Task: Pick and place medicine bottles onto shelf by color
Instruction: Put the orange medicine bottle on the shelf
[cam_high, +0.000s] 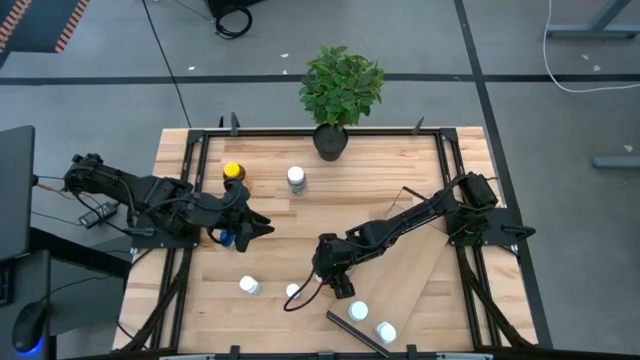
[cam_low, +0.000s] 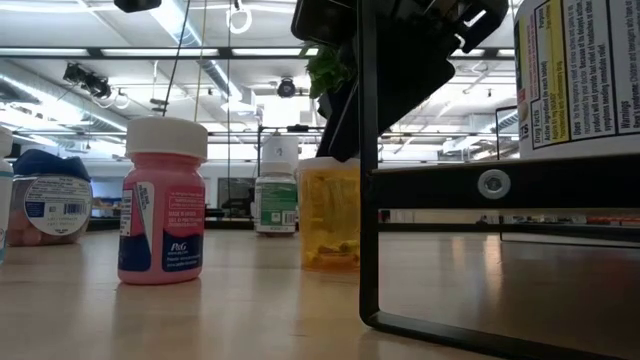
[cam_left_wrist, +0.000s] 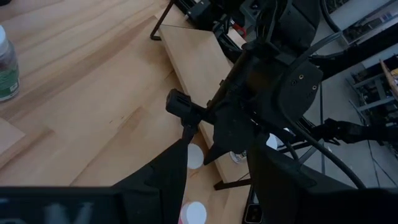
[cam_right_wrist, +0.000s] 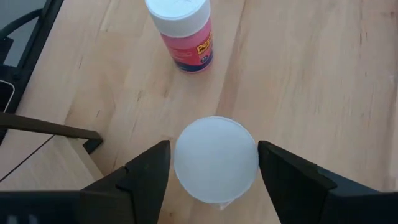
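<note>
Two arms over the tabletop (cam_high: 200, 290). Right tool (cam_right_wrist: 214, 165) is low near the front-centre, fingers (cam_right_wrist: 146, 171) apart w/ a white-capped bottle (cam_right_wrist: 216, 158) between them; pads sit just beside the cap on both sides, contact can't be confirmed, so it straddles the bottle rather than clamps it. From the right wrist cam a pink-labelled bottle w/ white cap (cam_right_wrist: 181, 31) stands upright near it, apart from the tool. Same pink bottle (cam_low: 162, 200) reads clearly in the low view, w/ a green-labelled white bottle (cam_low: 276, 188) and an amber bottle (cam_low: 330, 212) farther back.

Left tool (cam_high: 250, 226) hovers at the left-centre of the tabletop, fingers (cam_left_wrist: 165, 174) partly apart, nothing between them. A blue-capped bottle (cam_high: 226, 238) sits just beside it.

Shelf (cam_high: 420, 270) lies flat at the right-front, angled, light wood w/ dark trim. Two white-capped bottles (cam_high: 372, 322) stand at its front end.

Others in the high view: yellow-capped amber bottle (cam_high: 233, 175) back-left, green-labelled one (cam_high: 296, 179) back-centre, a white cap (cam_high: 248, 286) front-left. Potted plant (cam_high: 338, 95) at the back edge.
</note>
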